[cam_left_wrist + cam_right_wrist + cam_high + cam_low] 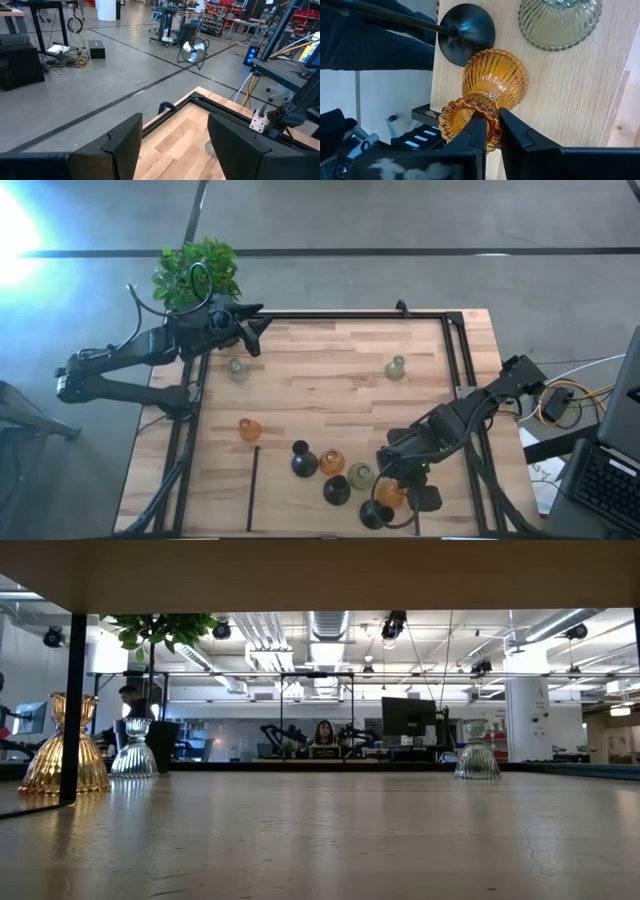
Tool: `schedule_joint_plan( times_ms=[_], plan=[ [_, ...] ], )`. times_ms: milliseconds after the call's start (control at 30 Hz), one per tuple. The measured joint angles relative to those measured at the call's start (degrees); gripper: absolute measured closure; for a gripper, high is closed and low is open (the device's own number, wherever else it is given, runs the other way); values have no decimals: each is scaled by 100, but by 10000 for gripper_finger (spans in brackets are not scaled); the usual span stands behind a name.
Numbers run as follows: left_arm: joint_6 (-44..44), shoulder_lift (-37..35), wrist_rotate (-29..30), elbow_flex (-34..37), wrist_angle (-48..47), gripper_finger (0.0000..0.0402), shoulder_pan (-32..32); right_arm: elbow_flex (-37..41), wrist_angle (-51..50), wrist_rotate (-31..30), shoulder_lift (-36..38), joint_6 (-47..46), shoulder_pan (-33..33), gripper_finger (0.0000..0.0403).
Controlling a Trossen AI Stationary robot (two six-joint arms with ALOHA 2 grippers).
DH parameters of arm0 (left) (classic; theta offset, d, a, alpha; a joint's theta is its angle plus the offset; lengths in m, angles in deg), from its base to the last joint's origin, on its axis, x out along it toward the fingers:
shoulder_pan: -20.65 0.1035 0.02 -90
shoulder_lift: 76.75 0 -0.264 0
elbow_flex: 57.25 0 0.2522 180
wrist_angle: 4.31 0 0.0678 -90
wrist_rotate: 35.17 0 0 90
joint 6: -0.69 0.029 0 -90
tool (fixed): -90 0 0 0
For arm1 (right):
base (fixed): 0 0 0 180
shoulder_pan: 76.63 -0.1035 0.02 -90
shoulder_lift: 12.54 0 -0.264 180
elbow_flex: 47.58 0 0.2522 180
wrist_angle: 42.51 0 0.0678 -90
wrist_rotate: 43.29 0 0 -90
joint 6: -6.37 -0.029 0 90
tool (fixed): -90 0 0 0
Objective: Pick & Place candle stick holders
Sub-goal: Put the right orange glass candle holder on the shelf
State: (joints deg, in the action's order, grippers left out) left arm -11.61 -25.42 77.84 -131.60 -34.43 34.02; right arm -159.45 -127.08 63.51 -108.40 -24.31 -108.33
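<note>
Several candle stick holders stand on the wooden table (330,395). Two pale green ones are at the far side (238,368) (396,368), and an amber one (249,429) is at the near left. A cluster at the near middle holds black (304,460), amber (331,462), pale green (360,475) and black (337,490) holders. My right gripper (392,485) is at the near right, shut on another amber holder (495,75). My left gripper (250,328) is open and empty above the far left corner, next to the plant. My right gripper pinches the amber holder's flared upper cup (457,122) by the rim, between its two fingers (477,132). One finger is inside the cup, the other outside it. The ribbed bulb base points away from the fingers. I cannot tell whether the base rests on the table.
A black holder (467,32) and a pale green one (560,20) stand close beside the held holder. A potted green plant (197,272) sits at the far left corner. Black frame rails (350,315) run along the table's far, left and right edges.
</note>
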Motion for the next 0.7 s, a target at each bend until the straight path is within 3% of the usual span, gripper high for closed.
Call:
schedule_joint_plan(
  times_ms=[700],
  plan=[
    [55, 0, 0, 0, 0, 172, -2, 42, -114, 37, 11, -83, 0, 379]
  ],
)
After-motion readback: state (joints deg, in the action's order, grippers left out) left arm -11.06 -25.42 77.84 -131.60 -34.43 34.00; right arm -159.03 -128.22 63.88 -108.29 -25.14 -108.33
